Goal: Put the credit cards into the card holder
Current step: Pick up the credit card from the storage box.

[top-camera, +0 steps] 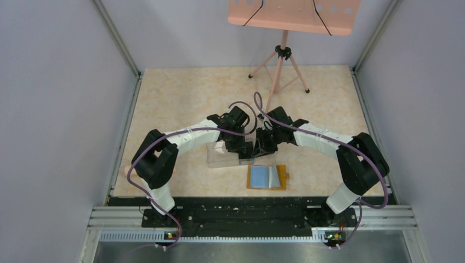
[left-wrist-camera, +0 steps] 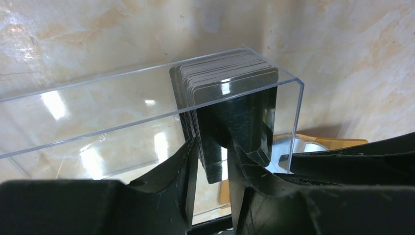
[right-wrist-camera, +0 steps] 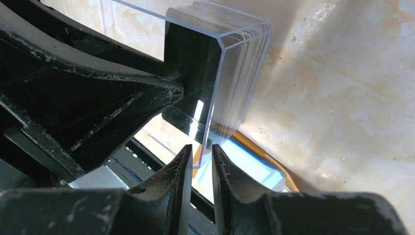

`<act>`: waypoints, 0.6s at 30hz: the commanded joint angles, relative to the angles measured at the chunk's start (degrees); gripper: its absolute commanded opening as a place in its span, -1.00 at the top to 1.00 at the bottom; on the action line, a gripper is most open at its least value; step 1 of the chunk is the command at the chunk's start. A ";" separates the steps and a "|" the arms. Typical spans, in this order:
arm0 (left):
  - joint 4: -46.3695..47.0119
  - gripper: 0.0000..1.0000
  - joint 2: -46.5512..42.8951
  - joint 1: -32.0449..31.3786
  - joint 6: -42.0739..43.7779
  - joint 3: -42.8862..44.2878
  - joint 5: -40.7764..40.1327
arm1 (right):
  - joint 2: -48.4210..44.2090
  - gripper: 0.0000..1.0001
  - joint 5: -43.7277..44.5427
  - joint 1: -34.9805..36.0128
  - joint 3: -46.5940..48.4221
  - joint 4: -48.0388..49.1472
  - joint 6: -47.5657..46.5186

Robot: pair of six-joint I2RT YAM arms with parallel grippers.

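Two grippers meet at one clear plastic box point(top-camera: 222, 156) on the marble-look table point(top-camera: 181, 98). The credit cards point(left-wrist-camera: 227, 73) stand on edge as a tight stack inside it, packed against the end wall nearest the right gripper point(right-wrist-camera: 201, 147). That gripper's jaws are narrow, one finger point(right-wrist-camera: 182, 171) on each side of the end wall at its lower corner, not closed on the wall.

The left gripper point(left-wrist-camera: 213, 144) sits on the opposite side of the stack, directly facing it; its jaws are partly spread, with the dark lower edge of the stack's near face between them. Whether the pads bear on a card or on the box cannot be told from either wrist view.

The card holder point(top-camera: 267, 177) lies open flat with its blue-grey pockets up; it is just past the right fingertips, below the box end, and apart from both grippers. A pink music stand point(top-camera: 290, 16) stands far beyond both hands at the back of the table.
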 commanded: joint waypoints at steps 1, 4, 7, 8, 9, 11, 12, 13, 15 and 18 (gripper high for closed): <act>-0.94 0.33 -3.16 -0.42 -0.13 0.31 -1.27 | -0.14 0.58 -0.89 0.70 0.41 0.84 -0.53; -0.72 0.44 -2.80 -0.40 -0.12 0.27 -0.79 | -0.13 0.59 -0.89 0.75 0.38 0.84 -0.54; -1.48 0.64 -2.13 -0.52 -0.07 0.79 -1.00 | -0.15 0.59 -0.89 0.74 0.36 0.84 -0.49; -1.89 0.70 -2.03 -0.59 0.08 1.14 -1.19 | -0.18 0.59 -0.88 0.71 0.36 0.88 -0.49; -2.43 0.74 -1.81 -0.67 0.18 1.50 -1.51 | -0.14 0.60 -0.82 0.70 0.38 0.91 -0.47; -3.15 0.84 -1.61 -0.95 0.40 2.21 -1.62 | -0.10 0.60 -0.81 0.70 0.39 0.88 -0.49; -3.50 0.87 -1.48 -1.11 0.44 2.59 -1.57 | -0.07 0.60 -0.81 0.70 0.36 0.88 -0.51; -3.77 0.90 -1.50 -1.25 0.54 2.83 -1.62 | -0.01 0.60 -0.81 0.70 0.35 0.84 -0.45; -4.81 0.90 -1.34 -1.52 0.79 3.82 -3.93 | -0.03 0.60 -0.82 0.70 0.36 0.91 -0.54; -7.20 0.89 -0.59 -1.98 1.29 5.63 -5.54 | -0.02 0.60 -0.82 0.71 0.31 0.89 -0.47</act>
